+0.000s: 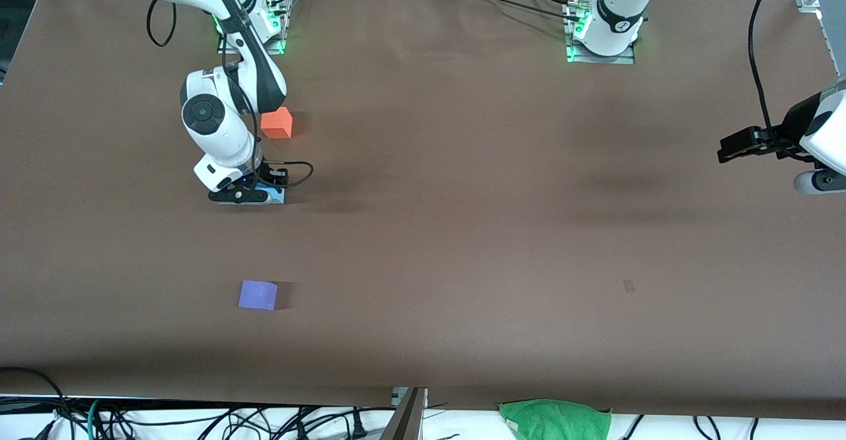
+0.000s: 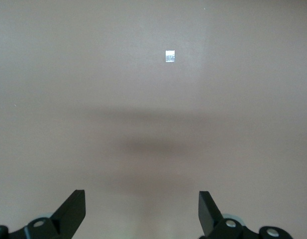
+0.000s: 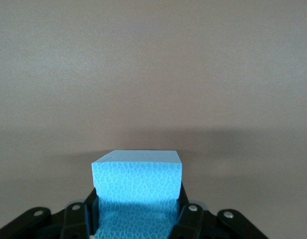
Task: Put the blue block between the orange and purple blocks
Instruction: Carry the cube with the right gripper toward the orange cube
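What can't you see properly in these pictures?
- Blue block: in the front view the right tool covers nearly all of it; only a sliver shows. In the right wrist view its bottom is cut off by the picture's edge, so whether it rests on the table is unclear.
- Orange block: the right arm hides one edge in the front view.
- Left tool: cut off at the front view's edge.
- Small pale square: too small to identify.

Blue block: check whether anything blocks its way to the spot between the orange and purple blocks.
Nothing visible does. The right gripper holds the blue block over bare table between the orange block and purple block.
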`<state>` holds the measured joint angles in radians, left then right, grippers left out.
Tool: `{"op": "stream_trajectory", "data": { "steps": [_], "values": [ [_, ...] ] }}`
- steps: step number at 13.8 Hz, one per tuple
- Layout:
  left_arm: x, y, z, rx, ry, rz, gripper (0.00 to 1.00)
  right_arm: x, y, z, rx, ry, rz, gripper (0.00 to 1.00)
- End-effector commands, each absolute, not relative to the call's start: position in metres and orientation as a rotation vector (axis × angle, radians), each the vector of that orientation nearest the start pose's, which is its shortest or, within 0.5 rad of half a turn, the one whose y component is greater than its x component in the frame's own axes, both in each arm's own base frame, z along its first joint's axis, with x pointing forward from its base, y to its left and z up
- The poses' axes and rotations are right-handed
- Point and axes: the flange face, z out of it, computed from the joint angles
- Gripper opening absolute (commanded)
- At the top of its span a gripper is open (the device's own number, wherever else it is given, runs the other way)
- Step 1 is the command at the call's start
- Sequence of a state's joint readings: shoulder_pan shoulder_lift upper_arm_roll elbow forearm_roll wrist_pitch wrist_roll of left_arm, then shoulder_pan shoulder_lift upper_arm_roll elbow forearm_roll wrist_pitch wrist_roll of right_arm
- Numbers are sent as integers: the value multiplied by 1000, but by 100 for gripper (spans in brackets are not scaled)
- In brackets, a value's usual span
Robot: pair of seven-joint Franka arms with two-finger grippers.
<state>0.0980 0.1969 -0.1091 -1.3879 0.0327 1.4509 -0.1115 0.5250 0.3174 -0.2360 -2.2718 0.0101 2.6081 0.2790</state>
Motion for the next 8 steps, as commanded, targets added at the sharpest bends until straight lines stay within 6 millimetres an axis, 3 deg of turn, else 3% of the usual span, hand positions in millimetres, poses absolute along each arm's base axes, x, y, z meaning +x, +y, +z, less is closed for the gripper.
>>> {"op": "stream_trajectory", "data": {
  "steps": [1,3,5,8],
  "values": [
    [603,4,591,-3135,-137,196,100,520,147,216,-3180,-12,-84,37],
    [603,5,591,-3135,-137,196,100,525,151,216,-3176,-13,-95,42],
    [603,4,591,-3135,-135,196,100,524,149,212,-3180,-11,-85,58],
    [603,5,591,-3135,-138,196,100,528,152,214,-3175,-6,-96,97]
  ]
}}
